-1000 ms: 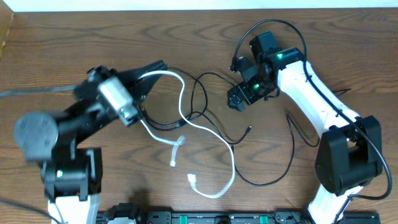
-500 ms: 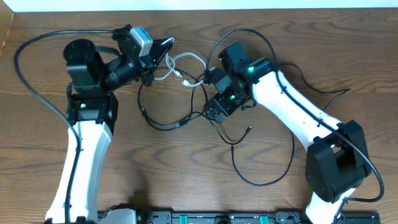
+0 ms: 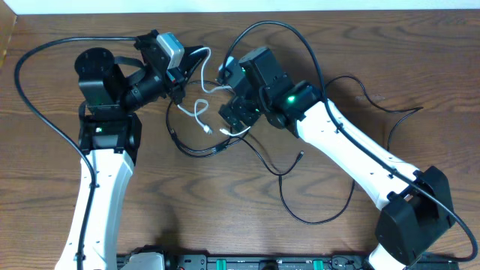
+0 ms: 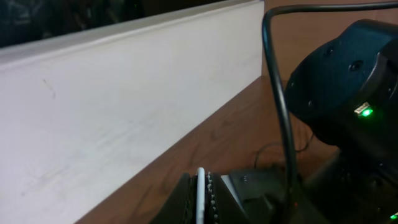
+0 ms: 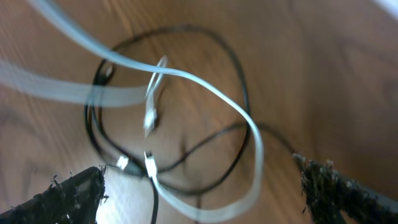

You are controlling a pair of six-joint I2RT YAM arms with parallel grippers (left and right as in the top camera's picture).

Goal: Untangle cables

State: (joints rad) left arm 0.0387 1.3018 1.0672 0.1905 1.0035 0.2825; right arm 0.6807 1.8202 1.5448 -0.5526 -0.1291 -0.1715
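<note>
My left pincer (image 4: pixel 200 202) stays shut on the white cable (image 3: pixel 199 110); the right pincer (image 5: pixel 200 171), open and empty, now arrives over its loops for separating.

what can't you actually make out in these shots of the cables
- Overhead: the right arm covers where the white cable meets the black cables.
- Left wrist: the bottom edge cuts off the left gripper; only a sliver of white cable shows between its fingers, and the tangle is out of frame.
- Right wrist: blur smears the cables, so the plug ends are unreadable.
</note>
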